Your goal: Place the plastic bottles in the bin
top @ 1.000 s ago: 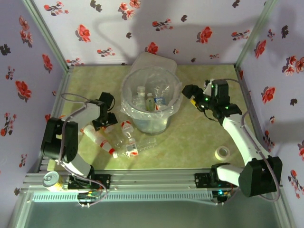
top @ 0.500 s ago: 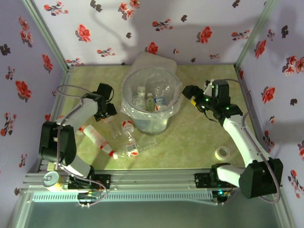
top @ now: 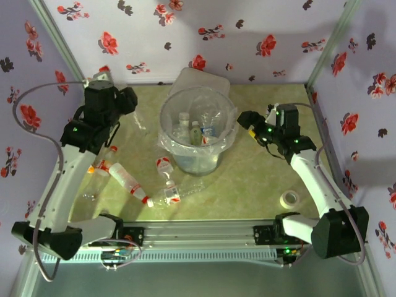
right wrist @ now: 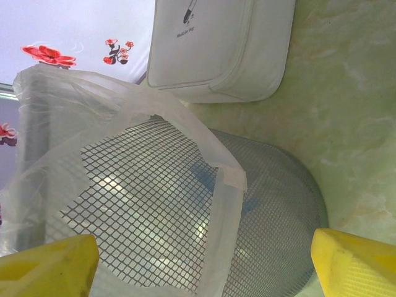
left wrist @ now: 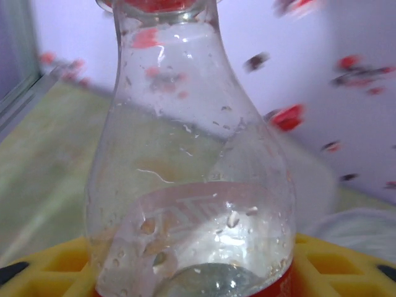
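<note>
The left claw [top: 127, 100] is clamped on a clear red-capped bottle [left wrist: 185, 154], apparently high above the worktop's [top: 247, 185] far left corner. The right claw [top: 246, 119] hangs with jaws apart just right of the bin [top: 163, 120], which stands near the far edge. Loose bottles [top: 127, 179] lie toward the near left corner.

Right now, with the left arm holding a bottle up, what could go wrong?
1. The left gripper grips the clear bottle high on its body; the wet-looking plastic could slip out.
2. It is left of the bin, not above it; letting go early would probably drop the bottle on the table.
3. The right gripper hovers open by the bin's right rim; the two arms might bump there.
</note>
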{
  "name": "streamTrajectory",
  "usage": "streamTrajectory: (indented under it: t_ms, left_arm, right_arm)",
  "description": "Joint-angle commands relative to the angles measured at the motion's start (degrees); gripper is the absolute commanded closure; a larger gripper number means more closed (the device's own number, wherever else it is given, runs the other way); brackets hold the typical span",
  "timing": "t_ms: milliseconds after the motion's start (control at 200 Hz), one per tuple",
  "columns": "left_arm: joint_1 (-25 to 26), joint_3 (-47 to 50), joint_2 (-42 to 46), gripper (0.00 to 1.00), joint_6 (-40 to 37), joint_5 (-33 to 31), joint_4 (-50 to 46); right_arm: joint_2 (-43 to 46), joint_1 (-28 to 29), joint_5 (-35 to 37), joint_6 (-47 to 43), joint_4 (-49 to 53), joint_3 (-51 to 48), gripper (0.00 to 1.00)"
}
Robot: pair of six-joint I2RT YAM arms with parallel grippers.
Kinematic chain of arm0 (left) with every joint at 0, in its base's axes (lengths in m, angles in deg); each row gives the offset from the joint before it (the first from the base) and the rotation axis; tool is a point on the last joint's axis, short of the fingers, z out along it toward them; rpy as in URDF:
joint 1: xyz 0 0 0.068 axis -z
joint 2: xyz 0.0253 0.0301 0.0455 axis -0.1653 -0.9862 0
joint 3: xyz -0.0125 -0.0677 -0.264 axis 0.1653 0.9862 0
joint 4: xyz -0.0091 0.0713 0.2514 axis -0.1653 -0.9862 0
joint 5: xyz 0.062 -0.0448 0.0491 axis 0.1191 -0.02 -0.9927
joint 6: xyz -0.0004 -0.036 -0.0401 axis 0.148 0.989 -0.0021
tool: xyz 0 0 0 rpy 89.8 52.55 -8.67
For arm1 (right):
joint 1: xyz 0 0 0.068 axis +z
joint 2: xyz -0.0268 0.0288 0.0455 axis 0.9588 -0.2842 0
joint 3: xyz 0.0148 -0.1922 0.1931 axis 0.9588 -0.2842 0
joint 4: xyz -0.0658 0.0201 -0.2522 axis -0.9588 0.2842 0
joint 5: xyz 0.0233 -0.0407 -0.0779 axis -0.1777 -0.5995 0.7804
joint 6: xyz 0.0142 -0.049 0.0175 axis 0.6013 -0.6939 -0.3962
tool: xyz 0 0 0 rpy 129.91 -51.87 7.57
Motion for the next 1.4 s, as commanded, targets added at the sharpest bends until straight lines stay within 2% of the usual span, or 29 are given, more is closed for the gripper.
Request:
streamTrajectory:
  t_ms: [0, 180, 355, 460, 740, 920, 1265, 1345, 1395]
  left_arm:
    - [6.2, -4.1, -3.4, 0.5, -5.9, -1.0, 8.0]
    - [14.6, -13.1, -13.5, 0.5, -9.8, -0.9, 9.0]
    - [18.1, -19.2, -22.5, 0.5, -12.0, -0.8, 6.8]
    - [19.5, -18.9, -25.4, 0.5, -11.2, -0.2, 4.7]
    - [21.0, -11.3, -23.9, 0.44, -4.5, 2.0, 3.2]
    - [21.5, -8.9, -22.6, 0.36, -4.1, 2.6, 2.0]
    - [21.5, -14.5, -23.3, 0.18, -6.9, 1.9, 0.8]
    - [21.5, -15.4, -24.2, 0.18, -7.2, 1.9, 1.0]
    - [21.5, -15.7, -24.8, 0.25, -7.1, 2.0, 1.0]
  right_arm:
    - [1.1, 0.0, -0.5, 1.4, -2.6, -1.2, 0.11]
    - [1.6, 0.4, -0.4, 1.9, -2.8, -1.7, 0.1]
    - [2.1, 0.6, -0.1, 2.0, -2.8, -2.7, 0.11]
    - [2.3, 0.6, -0.1, 1.6, -2.1, -2.2, 0.1]
    - [1.9, 0.6, -0.1, 1.8, -2.9, -2.6, 0.1]
    - [1.7, 0.6, 0.2, 1.5, -2.8, -2.6, 0.1]
    - [0.9, 0.6, -0.2, 1.8, -3.3, -2.6, 0.1]
    - [0.8, 0.6, -0.1, 1.7, -3.2, -2.4, 0.1]
    - [0.8, 0.6, -0.1, 1.7, -3.2, -2.3, 0.1]
